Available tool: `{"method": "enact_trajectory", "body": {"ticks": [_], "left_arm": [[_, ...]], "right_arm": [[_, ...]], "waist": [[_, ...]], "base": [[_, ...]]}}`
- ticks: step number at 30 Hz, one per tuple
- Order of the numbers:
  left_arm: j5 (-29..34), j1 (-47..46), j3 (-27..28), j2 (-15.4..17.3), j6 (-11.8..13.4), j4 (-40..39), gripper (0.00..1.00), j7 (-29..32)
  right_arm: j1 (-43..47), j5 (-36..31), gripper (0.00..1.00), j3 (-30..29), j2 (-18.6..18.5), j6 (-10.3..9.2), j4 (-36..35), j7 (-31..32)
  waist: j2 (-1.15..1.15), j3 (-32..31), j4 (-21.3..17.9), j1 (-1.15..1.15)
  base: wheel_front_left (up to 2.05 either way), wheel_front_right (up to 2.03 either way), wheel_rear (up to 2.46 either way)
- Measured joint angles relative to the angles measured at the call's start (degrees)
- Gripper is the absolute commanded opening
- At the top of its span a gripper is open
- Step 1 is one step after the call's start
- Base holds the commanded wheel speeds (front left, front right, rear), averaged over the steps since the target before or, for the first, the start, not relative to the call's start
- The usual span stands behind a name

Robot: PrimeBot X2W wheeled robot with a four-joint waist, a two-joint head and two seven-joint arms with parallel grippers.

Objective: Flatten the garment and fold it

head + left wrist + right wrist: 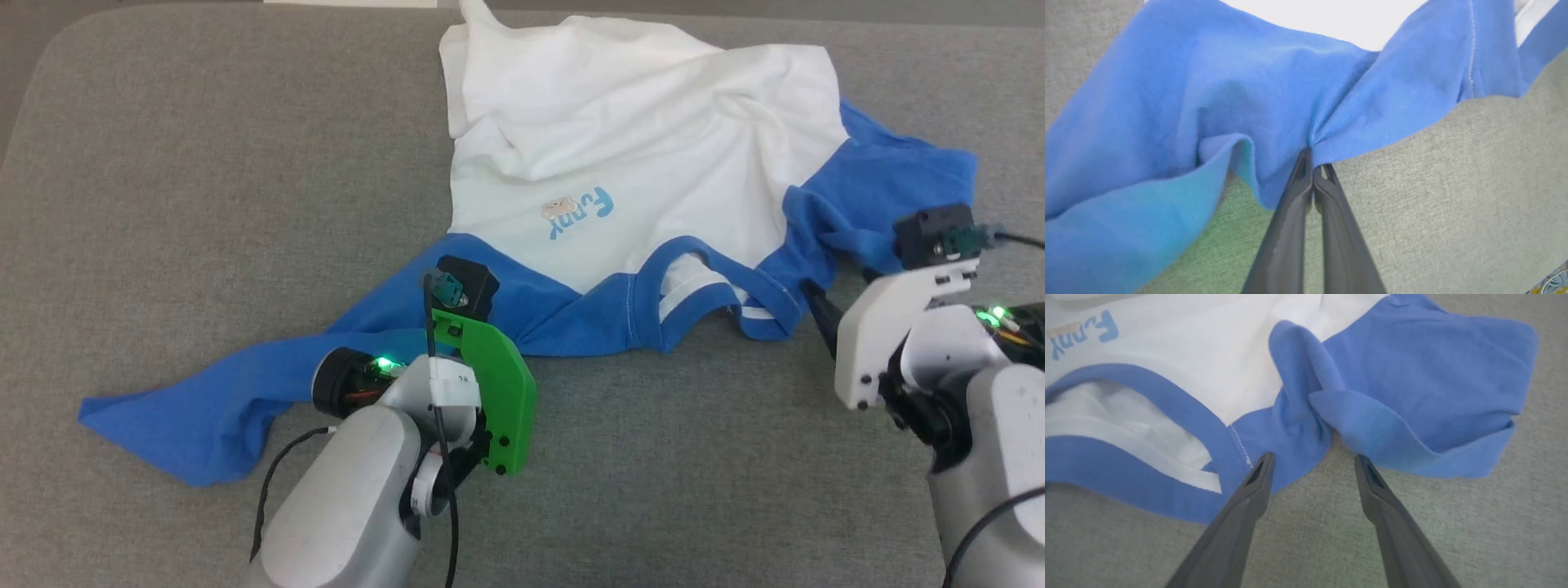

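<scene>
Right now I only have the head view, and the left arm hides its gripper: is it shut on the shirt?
Observer: Yes, the left gripper is shut on the blue edge of the shirt, cloth bunched at its tips.
Operator: And the right one?
Observer: The right gripper is open, tips at the blue edge beside the collar, gripping nothing.
Operator: Is the cloth flat there?
Observer: No, a sleeve flap is folded back just beyond its tips.

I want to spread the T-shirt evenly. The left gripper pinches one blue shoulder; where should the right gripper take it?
On the T-shirt, probably the blue shoulder edge beside the collar, coming from the robot's side: that edge faces the right gripper, between its open jaws.
</scene>
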Motion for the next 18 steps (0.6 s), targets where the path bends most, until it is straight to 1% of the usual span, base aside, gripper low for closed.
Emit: {"method": "enact_trajectory", "body": {"ticks": [7, 12, 13, 14, 15, 18], "left_arm": [[0.0, -0.2, -0.4, -0.1, 0.2, -1.0, 0.0, 0.0], [0.0, -0.4, -0.7, -0.3, 0.2, -1.5, 0.0, -0.1], [0.0, -0.6, -0.8, -0.4, 0.2, -1.5, 0.0, -0.1], [0.0, -0.7, -0.8, -0.4, 0.2, -1.5, 0.0, -0.1], [0.0, -0.8, -0.8, -0.5, 0.2, -1.5, 0.0, -0.2], [-0.2, -0.8, -0.8, -0.5, 0.2, -1.3, 0.0, -0.7]], "right_arm": [[-5.1, -2.0, 1.0, 0.4, -0.3, 0.0, 5.8, -1.4], [-7.2, -2.5, 1.0, 0.3, -0.6, 0.0, 7.9, -2.4], [-7.5, -2.5, 0.49, 0.4, -0.6, 0.0, 8.2, -2.4], [-7.8, -2.5, 0.23, 0.4, -0.7, 0.0, 8.4, -2.5], [-8.0, -2.5, 0.0, 0.6, -0.8, 0.0, 8.5, -2.5], [-8.2, -1.6, 0.0, 1.5, -0.9, 0.01, 8.7, -2.5]], "waist": [[0.0, 2.0, 1.1, 0.0], [0.0, 3.1, 1.7, 0.0], [0.0, 3.3, 1.8, 0.0], [0.0, 3.4, 1.9, 0.0], [0.0, 3.5, 1.9, 0.0], [0.0, 3.3, 2.0, 0.0]], "base": [[0.0, 0.0, 0.0], [0.0, 0.0, 0.0], [0.0, 0.0, 0.0], [0.0, 0.0, 0.0], [0.0, 0.0, 0.0], [0.0, 0.0, 0.0]]}}
